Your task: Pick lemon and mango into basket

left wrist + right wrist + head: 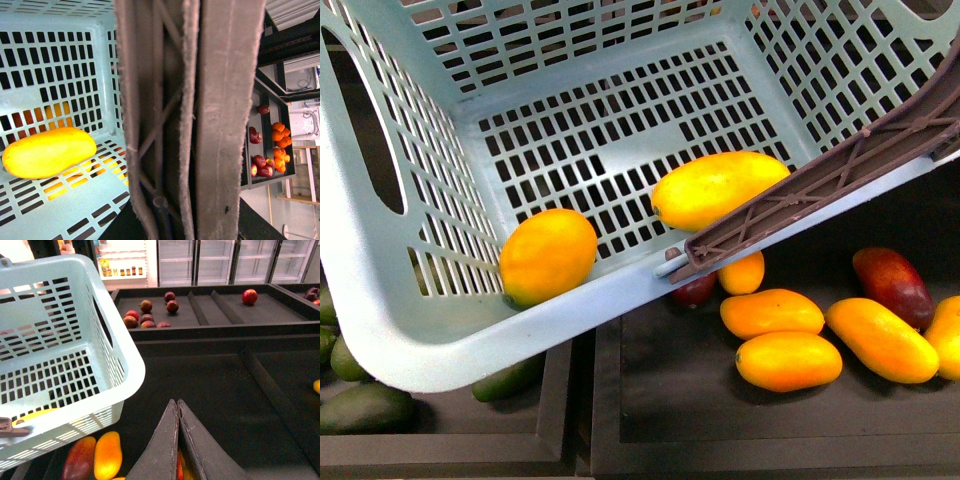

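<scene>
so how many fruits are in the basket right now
2. A lemon lies in the near left corner of the basket; a mango lies on the floor toward the brown handle. Nothing else shows inside, though the rim hides a little.

This is a shop, a grocery's produce section. Dark display trays (210, 335) with raised dividers hold loose fruit sorted by kind: mangoes (790, 340) in one bin, green avocados (360, 405) in the bin at its 9 o'clock, red fruit (249, 296) on the tier behind. A slotted plastic shopping basket (420, 330) hangs over the bins. Glass-door refrigerated cases (200, 262) line the back wall, with bottles on lit shelves (120, 271).
</scene>
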You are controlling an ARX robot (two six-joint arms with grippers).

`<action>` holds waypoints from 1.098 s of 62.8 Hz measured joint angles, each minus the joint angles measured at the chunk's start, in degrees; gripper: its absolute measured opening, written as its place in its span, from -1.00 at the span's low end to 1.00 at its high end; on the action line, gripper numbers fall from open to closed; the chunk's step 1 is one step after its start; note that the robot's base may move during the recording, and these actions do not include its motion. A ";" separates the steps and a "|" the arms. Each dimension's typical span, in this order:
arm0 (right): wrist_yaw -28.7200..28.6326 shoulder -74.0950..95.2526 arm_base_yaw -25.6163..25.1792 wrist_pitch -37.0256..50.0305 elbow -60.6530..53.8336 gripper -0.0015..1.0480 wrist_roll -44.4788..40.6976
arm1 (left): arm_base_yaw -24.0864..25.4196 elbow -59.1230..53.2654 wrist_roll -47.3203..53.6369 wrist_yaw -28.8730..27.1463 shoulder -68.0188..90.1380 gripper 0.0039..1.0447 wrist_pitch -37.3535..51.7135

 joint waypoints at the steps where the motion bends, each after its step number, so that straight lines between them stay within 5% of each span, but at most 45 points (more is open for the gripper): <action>1: 0.00 -0.28 0.00 -0.24 0.00 -0.96 0.00 | 0.00 0.00 -0.02 0.00 0.00 -0.67 0.00; 36: 0.00 -11.13 0.00 -11.06 0.00 -0.96 0.00 | 0.00 0.00 0.00 -0.02 0.00 -0.67 0.00; 43: 0.04 -18.78 0.00 -20.35 0.02 -0.96 0.00 | 0.00 0.00 0.02 -0.02 0.00 -0.67 0.00; 58: 0.00 -20.83 0.00 -21.16 0.02 -0.96 0.00 | 0.07 0.00 -0.09 0.04 0.00 -0.67 0.00; 69: 0.00 -20.87 0.00 -21.16 0.02 -0.34 -0.11 | 0.07 0.00 -0.04 -0.02 0.00 -0.67 0.00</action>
